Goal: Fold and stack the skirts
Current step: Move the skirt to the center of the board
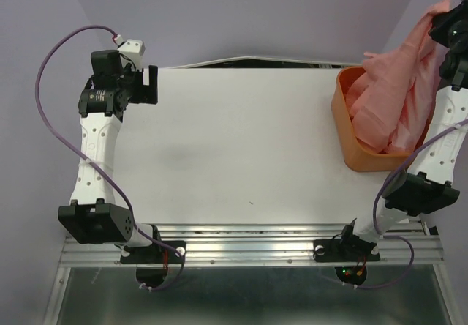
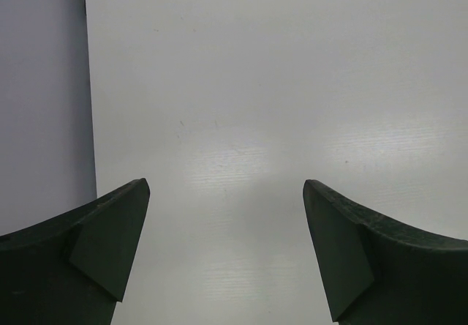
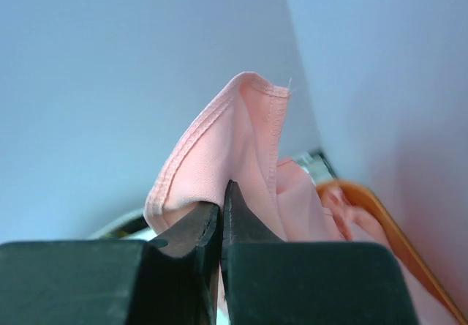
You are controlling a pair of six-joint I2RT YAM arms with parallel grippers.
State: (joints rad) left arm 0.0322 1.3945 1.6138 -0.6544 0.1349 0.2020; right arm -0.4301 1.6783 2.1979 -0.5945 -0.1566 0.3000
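Note:
A salmon-pink skirt [image 1: 409, 54] hangs from my right gripper [image 1: 447, 19], which is raised high above the orange basket [image 1: 349, 138] at the table's far right. The gripper is shut on a hemmed edge of the skirt [image 3: 227, 149]; in the right wrist view the fingers [image 3: 223, 208] pinch the fabric. More pink fabric [image 1: 373, 113] fills the basket. My left gripper [image 1: 151, 83] is open and empty at the far left of the white table [image 1: 241, 142]; the left wrist view shows only bare table between its fingertips [image 2: 227, 193].
The table's left edge [image 2: 88, 120] runs beside the left gripper. The basket rim [image 3: 380, 211] shows below the right gripper. Purple walls surround the table.

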